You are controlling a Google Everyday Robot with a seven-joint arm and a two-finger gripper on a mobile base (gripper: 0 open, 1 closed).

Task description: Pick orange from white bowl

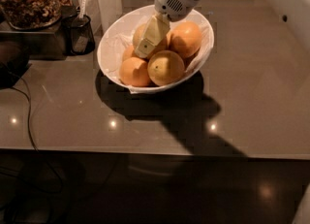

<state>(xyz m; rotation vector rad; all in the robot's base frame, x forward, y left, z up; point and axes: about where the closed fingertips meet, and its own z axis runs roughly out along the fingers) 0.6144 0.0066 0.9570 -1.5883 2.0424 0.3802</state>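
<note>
The white bowl [203,26] stands at the back middle of the grey counter, lined with crumpled white paper and holding several citrus fruits. My gripper [146,47] reaches down into the bowl from the upper right, its cream tip at the left-centre of the pile. It lies over the orange [139,33], a pale fruit at the back of the bowl that it partly hides. A yellowish fruit with a small dark dot [167,68] sits at the front, with deeper-orange fruits at the front left [133,72] and right [186,39].
A glass jar of nuts [29,0] and a black mesh holder [80,34] stand left of the bowl. A dark cable [30,116] runs over the counter's left side. The counter's front edge [145,152] crosses the lower view.
</note>
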